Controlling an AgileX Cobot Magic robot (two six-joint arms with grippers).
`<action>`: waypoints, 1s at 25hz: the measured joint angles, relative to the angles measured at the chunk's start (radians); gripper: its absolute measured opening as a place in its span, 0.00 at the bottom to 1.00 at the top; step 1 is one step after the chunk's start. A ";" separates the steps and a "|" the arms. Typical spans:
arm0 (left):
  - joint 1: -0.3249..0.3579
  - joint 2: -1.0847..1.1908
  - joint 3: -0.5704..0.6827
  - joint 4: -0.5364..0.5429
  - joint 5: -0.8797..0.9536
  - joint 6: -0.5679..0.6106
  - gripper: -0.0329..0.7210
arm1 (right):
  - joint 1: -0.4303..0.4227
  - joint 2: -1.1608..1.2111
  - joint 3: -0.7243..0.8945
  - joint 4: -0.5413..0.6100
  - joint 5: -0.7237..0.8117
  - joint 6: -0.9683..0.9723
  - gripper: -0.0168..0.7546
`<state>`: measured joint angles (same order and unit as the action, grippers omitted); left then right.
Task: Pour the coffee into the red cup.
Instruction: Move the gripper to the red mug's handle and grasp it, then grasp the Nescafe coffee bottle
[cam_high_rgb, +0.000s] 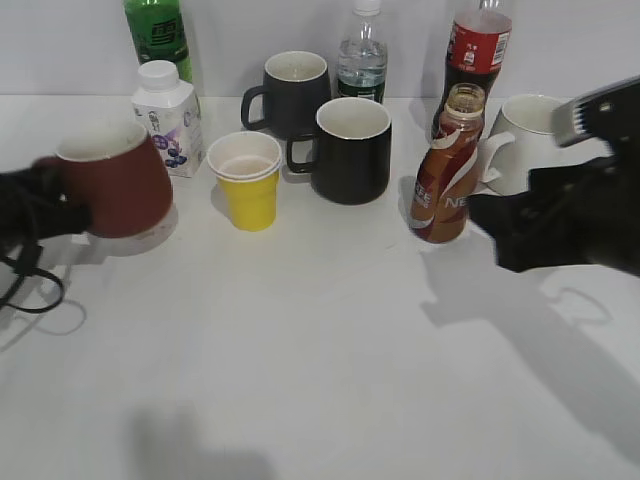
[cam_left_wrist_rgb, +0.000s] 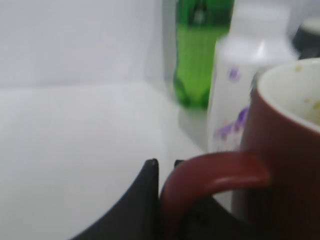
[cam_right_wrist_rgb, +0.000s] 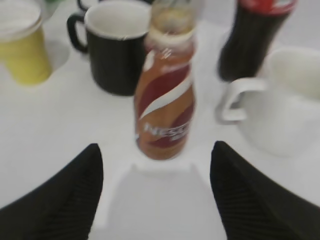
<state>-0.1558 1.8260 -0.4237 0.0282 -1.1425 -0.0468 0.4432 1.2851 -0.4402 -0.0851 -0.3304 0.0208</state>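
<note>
The red cup is held just above the table's left, off-white inside. My left gripper is shut on its loop handle; the left wrist view shows the handle between the black jaws. The coffee bottle, brown with a white swirl and no cap, stands upright at the right; the right wrist view shows it straight ahead. My right gripper is open and empty just right of the bottle, its jaws spread wide and short of it.
A yellow paper cup, two black mugs, a white mug, a cola bottle, a water bottle, a green bottle and a small white bottle crowd the back of the table.
</note>
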 joint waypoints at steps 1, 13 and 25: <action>0.000 -0.034 0.015 0.004 -0.004 0.000 0.12 | 0.000 0.035 0.000 0.000 -0.045 0.012 0.72; -0.001 -0.407 0.129 0.240 0.140 0.000 0.12 | 0.000 0.460 -0.013 0.058 -0.493 0.056 0.78; -0.001 -0.599 0.130 0.470 0.346 -0.148 0.12 | 0.000 0.677 -0.197 0.100 -0.564 0.041 0.78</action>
<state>-0.1567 1.2265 -0.2942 0.4978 -0.7967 -0.1949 0.4432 1.9620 -0.6369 0.0154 -0.8945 0.0615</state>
